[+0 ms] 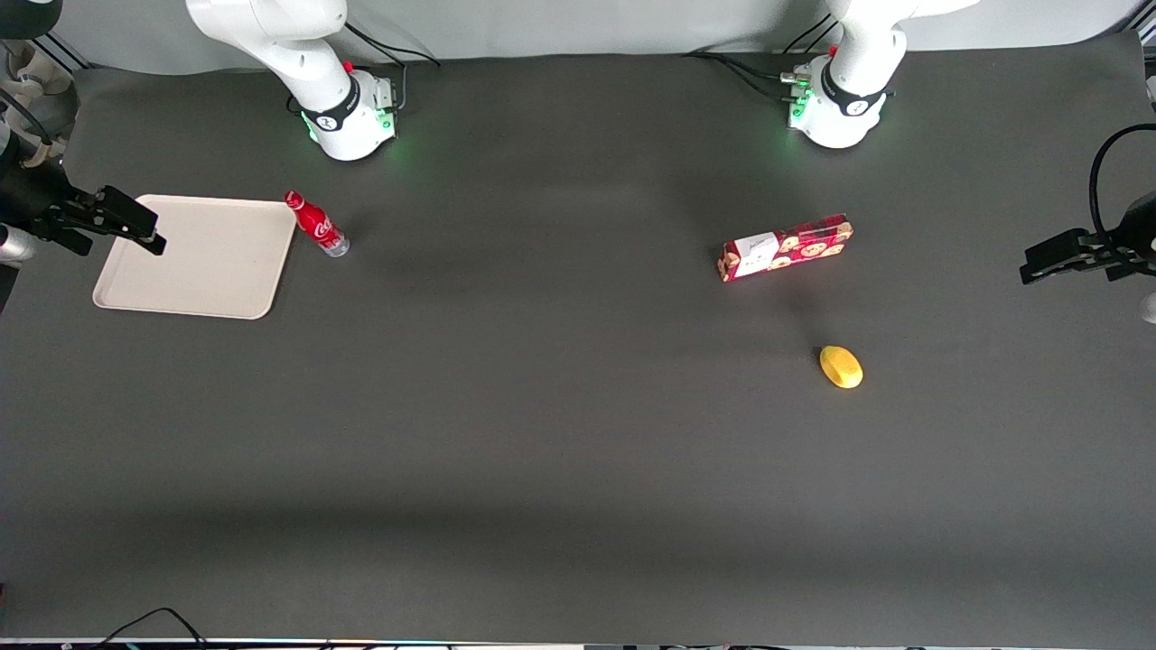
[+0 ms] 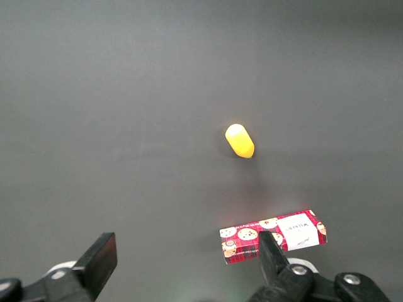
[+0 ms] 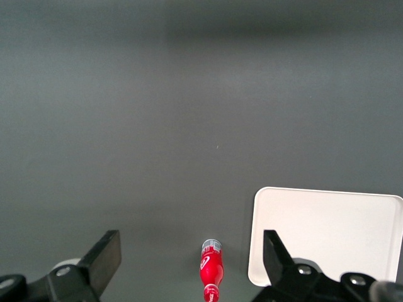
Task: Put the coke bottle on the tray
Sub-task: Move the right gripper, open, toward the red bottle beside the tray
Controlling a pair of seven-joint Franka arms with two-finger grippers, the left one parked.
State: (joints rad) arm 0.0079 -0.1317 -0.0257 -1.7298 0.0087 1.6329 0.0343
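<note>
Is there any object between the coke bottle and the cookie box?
No. In the front view, only bare dark table lies between the coke bottle and the cookie box. The gripper hangs over the tray.

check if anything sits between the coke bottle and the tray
Nothing visible does. The coke bottle lies on the mat right beside the tray, whose surface is bare. The open gripper hovers over the tray, apart from the bottle.

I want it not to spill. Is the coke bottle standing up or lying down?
Lying down: the coke bottle rests on its side beside the tray, red cap at one end. The gripper hangs over the tray, jaws open.
</note>
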